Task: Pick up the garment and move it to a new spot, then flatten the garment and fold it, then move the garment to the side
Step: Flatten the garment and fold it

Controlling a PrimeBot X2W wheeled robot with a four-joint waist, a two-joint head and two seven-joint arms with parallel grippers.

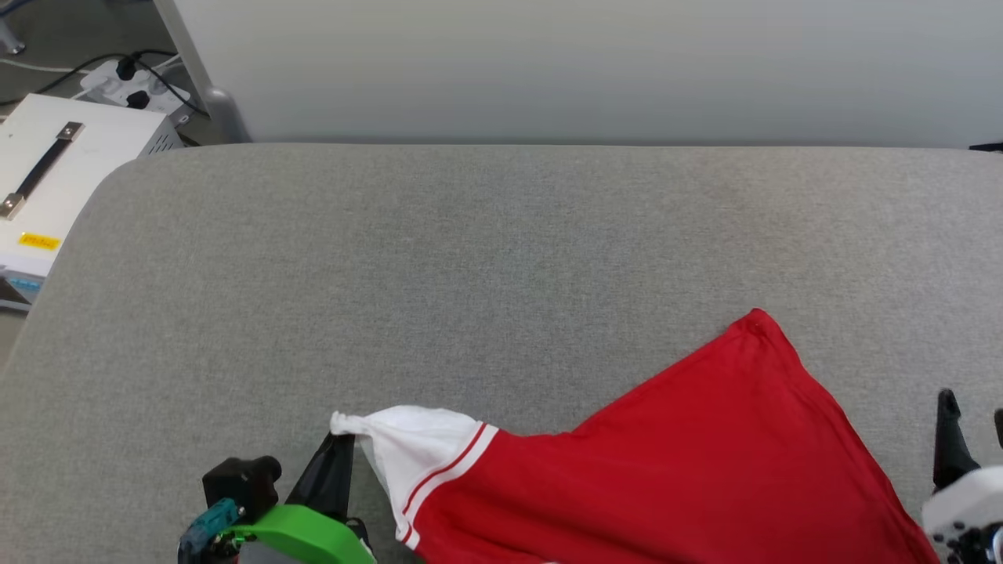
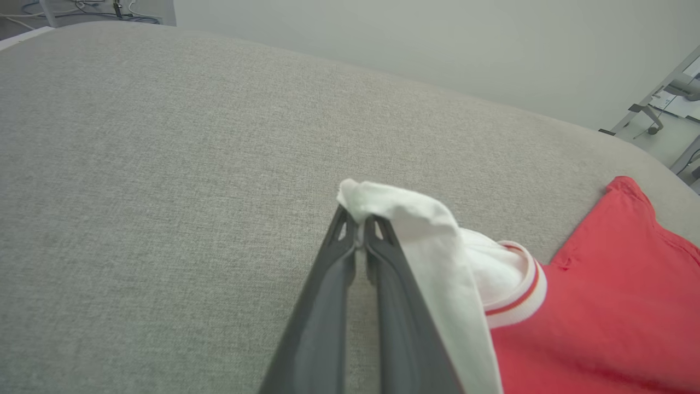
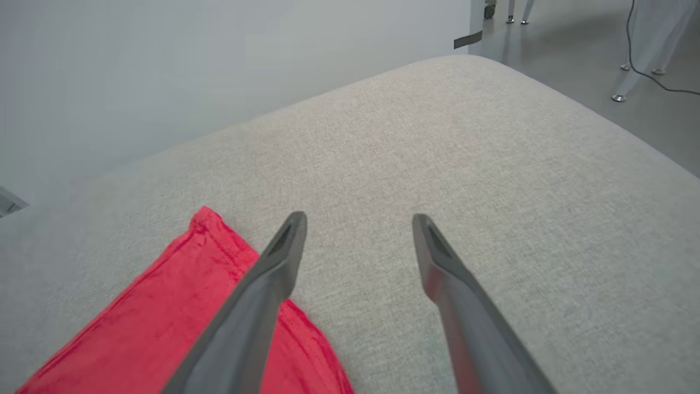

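My left tool is pressed together on the tip of the white sleeve of the shirt, a thin pinch right at the cloth's edge. My right tool stands spread and empty above the cushion, near the red hem corner. The shirt lies at the cushion's near right. If I pull with one tool alone, I judge the sleeve could slip free, or the body could drag and bunch.
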